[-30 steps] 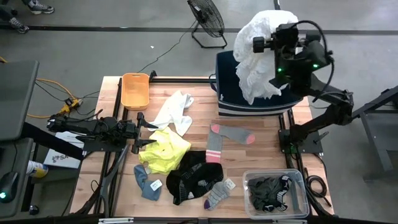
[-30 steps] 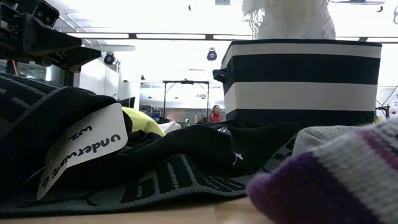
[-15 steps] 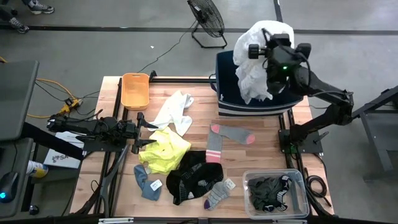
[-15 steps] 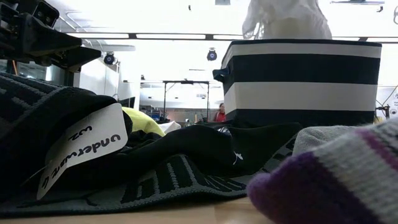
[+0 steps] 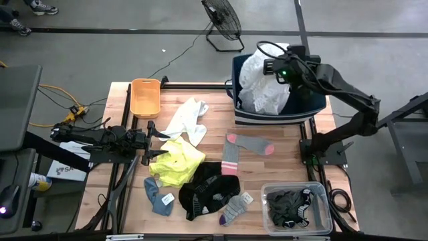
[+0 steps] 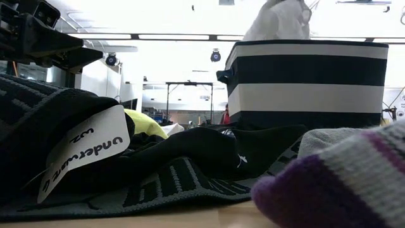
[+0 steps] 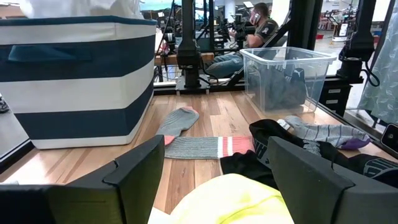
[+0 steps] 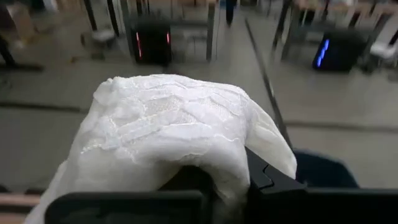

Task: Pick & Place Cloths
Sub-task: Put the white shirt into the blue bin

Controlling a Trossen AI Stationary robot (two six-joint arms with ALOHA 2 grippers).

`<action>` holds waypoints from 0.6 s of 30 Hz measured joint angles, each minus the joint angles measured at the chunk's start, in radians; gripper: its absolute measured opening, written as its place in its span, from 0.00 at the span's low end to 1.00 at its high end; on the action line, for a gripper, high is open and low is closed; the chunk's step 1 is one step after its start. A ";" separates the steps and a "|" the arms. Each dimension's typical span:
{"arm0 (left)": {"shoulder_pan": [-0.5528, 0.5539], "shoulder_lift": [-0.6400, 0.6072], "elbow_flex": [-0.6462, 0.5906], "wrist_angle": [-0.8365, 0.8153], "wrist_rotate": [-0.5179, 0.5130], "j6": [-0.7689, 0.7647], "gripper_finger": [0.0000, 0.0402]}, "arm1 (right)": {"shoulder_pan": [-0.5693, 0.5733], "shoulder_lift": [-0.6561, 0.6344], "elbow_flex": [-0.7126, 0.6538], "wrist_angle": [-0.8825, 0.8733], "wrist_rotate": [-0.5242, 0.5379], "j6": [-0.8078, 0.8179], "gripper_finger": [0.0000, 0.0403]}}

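My right gripper (image 5: pixel 276 67) is over the navy-and-white striped tub (image 5: pixel 311 107) at the table's far right, shut on a white lacy garment (image 5: pixel 262 86) that sinks into the tub. My left gripper (image 5: pixel 158 141) waits open, low at the table's left, with the neon yellow cloth (image 5: pixel 177 163) just before its fingers. On the wood lie a white cloth (image 5: pixel 188 120), a grey sock with pink ends (image 5: pixel 244 147), a black garment (image 5: pixel 207 187), a blue-grey sock (image 5: pixel 159 197) and a striped grey sock (image 5: pixel 234 209). My right gripper holds the white garment by a bunched fold at its top (image 8: pixel 186 155), reaching nearly level toward the table's left. The cloth drapes over the fingers and hides their tips. The garment hangs below, and its lower bulk (image 5: pixel 257 100) lies inside the tub.
An orange tray (image 5: pixel 145 97) sits at the far left corner. A clear bin (image 5: pixel 296 207) with dark cloths stands at the near right corner. A floor fan (image 5: pixel 222 20) stands beyond the table. People sit in the room behind (image 7: pixel 252 28). Bare wood shows right of the pink-ended sock.
My right gripper has come down and a little toward the table's left, over the tub. The white garment, earlier hanging high above the tub's rim, now sits lower, with most of it sunk inside the tub.
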 joint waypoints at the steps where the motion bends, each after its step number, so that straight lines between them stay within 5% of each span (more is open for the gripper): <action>1: 0.000 0.000 0.000 0.000 0.000 0.000 0.70 | -0.016 0.000 0.000 -0.030 -0.030 0.024 0.05; 18: 0.000 0.000 0.000 0.000 0.000 0.000 0.70 | -0.203 0.087 0.000 -0.274 -0.398 0.156 0.05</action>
